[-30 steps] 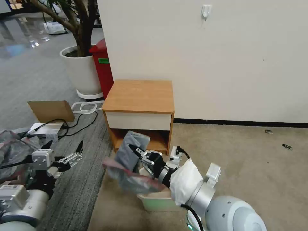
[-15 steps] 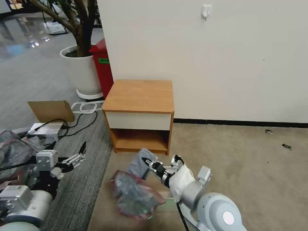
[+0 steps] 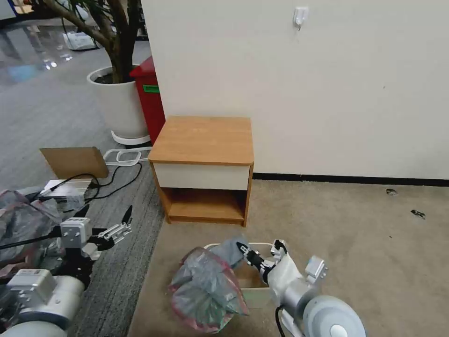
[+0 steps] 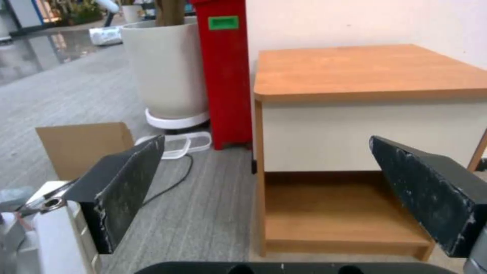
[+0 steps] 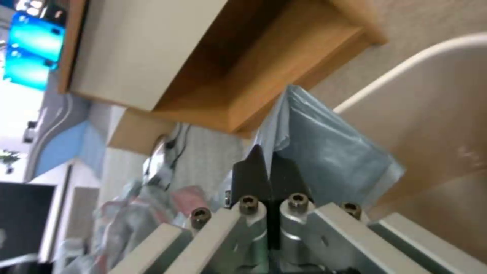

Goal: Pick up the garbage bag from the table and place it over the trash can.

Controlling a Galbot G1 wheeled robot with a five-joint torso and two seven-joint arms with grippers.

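Observation:
The garbage bag [image 3: 206, 290], crinkly grey plastic with a pink-red rim, hangs bunched over the left side of the cream trash can [image 3: 260, 244] on the beige carpet. My right gripper [image 3: 242, 247] is shut on a grey fold of the bag just above the can's opening. The right wrist view shows its black fingers [image 5: 253, 171] pinched together on the bag [image 5: 330, 152], with the trash can rim [image 5: 406, 64] beside them. The table [image 3: 203, 138] stands behind with a bare top. My left gripper [image 3: 105, 216] hovers open at the left, apart from the bag.
A red bin [image 3: 150, 100] and a white planter [image 3: 119, 103] stand left of the table by the wall. Cardboard [image 3: 75, 161], cables and a heap of similar bags [image 3: 21, 224] lie on the grey carpet at the left. The left wrist view faces the table [image 4: 365, 72].
My right gripper has come down and back from in front of the table's shelf to the trash can, carrying the bag. The bag now drapes over the can's left side. The left gripper drifted slightly right.

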